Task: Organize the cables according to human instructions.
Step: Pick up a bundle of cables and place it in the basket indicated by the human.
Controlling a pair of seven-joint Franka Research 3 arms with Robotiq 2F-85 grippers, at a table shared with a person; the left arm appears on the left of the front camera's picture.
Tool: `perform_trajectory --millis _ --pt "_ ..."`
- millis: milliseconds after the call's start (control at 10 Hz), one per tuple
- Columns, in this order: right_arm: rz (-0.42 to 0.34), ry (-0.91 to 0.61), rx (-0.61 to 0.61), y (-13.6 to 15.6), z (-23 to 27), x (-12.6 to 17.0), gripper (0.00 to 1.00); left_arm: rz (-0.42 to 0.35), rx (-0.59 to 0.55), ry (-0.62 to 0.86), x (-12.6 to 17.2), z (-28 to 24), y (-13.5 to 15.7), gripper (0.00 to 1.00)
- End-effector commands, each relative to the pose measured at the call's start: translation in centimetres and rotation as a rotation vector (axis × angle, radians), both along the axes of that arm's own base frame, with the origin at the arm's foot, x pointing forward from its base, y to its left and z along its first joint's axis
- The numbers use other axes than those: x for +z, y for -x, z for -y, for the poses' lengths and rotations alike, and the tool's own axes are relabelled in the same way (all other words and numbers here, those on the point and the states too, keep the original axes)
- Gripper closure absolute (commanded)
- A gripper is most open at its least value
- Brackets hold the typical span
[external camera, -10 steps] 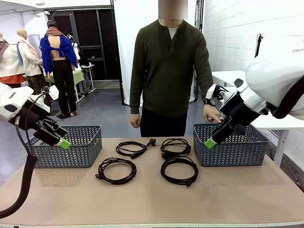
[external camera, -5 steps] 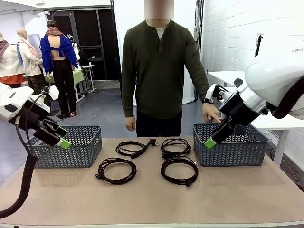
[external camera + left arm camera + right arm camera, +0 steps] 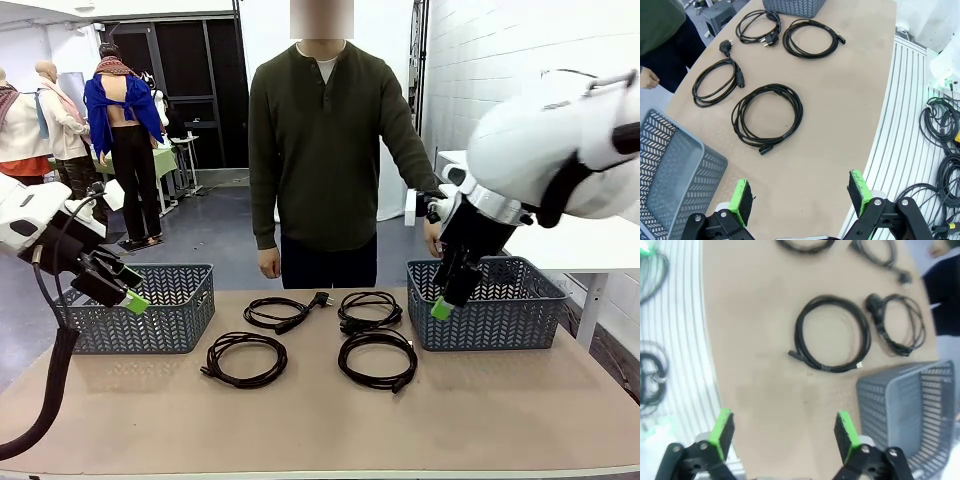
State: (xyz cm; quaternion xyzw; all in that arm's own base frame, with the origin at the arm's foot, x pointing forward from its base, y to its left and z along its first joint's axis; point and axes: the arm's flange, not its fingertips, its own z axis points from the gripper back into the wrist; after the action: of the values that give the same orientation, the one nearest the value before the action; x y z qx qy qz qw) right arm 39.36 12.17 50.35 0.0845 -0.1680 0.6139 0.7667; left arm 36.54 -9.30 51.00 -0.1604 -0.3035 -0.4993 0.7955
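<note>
Between two grey baskets [image 3: 150, 312], four coiled cables [image 3: 245, 358] lie in two rows on the surface [image 3: 320, 425], spread for choosing. To either side, the left pincer [image 3: 135, 300] and the right pincer [image 3: 441, 308] hover open and empty, seemingly ready for the person's [image 3: 325, 150] instruction.

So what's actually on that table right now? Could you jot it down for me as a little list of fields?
cables: four black coils in two rows on the table, between the baskets
baskets: left basket and right basket, no cable seen in either
person: standing at the far side, one hand down, the other held out at the right basket
left jaws: open, empty, in the air by the left basket
right jaws: open, empty, in the air by the right basket
</note>
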Motion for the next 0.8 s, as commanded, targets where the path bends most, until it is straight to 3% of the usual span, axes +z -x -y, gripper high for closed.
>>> perform_trajectory --millis 0,300,600,700 --pt "-0.051 0.165 0.164 -2.8 -0.2 -0.3 0.00 -0.003 -0.012 0.016 -0.1 -0.2 -0.3 0.00" --pt "-0.064 0.258 0.343 -4.6 -2.0 -2.9 0.00 -0.003 -0.012 0.016 -0.1 -0.2 -0.3 0.00" --pt "-0.023 0.260 0.352 -5.0 -3.1 -5.3 0.00 -0.003 -0.012 0.016 -0.1 -0.2 -0.3 0.00" --pt "-0.086 0.256 0.341 -4.5 -3.3 -4.3 0.00 -0.003 -0.012 0.016 -0.1 -0.2 -0.3 0.00"
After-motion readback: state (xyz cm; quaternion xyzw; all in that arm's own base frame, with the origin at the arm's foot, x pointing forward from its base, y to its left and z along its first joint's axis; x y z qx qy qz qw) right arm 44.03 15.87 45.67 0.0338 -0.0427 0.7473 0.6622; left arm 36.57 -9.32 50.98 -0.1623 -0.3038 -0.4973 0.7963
